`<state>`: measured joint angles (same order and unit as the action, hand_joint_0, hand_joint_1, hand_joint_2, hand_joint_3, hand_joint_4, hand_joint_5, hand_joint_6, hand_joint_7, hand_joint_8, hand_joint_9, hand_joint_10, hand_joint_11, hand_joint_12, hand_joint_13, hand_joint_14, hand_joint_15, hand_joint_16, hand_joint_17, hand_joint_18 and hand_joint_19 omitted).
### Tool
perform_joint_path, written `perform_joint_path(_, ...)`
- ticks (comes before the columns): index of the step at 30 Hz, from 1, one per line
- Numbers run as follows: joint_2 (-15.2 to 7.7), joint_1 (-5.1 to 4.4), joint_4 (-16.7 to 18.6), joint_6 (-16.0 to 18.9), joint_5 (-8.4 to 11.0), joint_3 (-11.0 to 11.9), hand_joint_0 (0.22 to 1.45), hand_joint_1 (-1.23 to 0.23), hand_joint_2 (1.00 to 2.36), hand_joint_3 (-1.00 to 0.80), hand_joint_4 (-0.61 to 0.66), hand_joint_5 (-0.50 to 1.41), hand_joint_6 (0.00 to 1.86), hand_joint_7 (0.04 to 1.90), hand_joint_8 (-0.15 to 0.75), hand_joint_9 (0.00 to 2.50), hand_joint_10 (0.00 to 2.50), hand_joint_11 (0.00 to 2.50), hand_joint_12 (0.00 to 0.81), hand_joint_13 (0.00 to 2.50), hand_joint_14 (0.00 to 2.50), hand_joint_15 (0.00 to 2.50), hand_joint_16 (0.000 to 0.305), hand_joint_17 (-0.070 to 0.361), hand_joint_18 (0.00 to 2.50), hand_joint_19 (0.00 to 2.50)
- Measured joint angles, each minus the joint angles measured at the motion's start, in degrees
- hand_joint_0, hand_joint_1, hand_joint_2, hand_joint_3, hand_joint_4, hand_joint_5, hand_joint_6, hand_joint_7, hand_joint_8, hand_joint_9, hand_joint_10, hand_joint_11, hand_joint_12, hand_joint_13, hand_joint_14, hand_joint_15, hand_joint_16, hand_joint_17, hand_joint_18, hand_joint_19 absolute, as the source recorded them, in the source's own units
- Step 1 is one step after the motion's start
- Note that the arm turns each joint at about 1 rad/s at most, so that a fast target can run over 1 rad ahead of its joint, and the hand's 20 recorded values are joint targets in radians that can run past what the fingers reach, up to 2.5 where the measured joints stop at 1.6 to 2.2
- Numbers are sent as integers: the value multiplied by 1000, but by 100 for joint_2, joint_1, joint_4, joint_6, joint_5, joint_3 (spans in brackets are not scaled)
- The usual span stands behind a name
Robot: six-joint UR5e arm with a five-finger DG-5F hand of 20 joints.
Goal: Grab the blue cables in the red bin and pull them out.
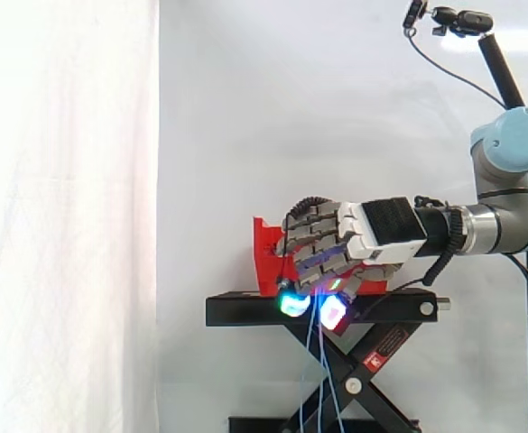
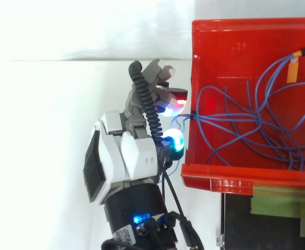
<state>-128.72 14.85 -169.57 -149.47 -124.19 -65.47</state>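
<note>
The blue cables [image 2: 200, 117] lie mostly as a loose tangle on the floor of the red bin [image 2: 246, 49]. From above, several strands gather at one point on the bin's left wall, cross its rim and run into the hand [image 2: 136, 156], which sits just outside that wall. The hand's fingers are curled, and its glowing fingertips [image 2: 174, 139] stand apart, with the strands between them. From the side, cable ends hang straight down from the hand past the black stand [image 1: 245, 309]. The strands run from the hand across the bin towards the tangle, so the pull probably has to go away from that wall.
</note>
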Motion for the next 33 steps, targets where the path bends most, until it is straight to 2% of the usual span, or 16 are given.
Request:
perform_joint_path(7,2,0,-5,-22,0,0,807,-902,1000,-1000,65,826,11,672,234,903,21,1180,340,692,20,559,43,96,479,411)
perform_joint_path(13,3,0,-6,-24,0,-1,820,-897,1000,-1000,28,939,7,864,226,924,21,1194,336,702,20,555,42,95,495,406)
perform_joint_path(16,3,0,-11,-25,0,-1,838,-882,1000,-1000,12,901,287,785,223,937,21,1195,331,709,20,560,41,93,500,404)
perform_joint_path(20,3,0,-41,-42,0,-1,874,-845,1000,-1000,5,888,496,728,216,952,22,1198,326,719,20,553,40,91,509,400)
perform_joint_path(33,-2,0,-183,-91,2,-1,911,-784,1000,-1000,2,851,670,695,224,970,22,1194,328,740,20,545,39,89,527,387)
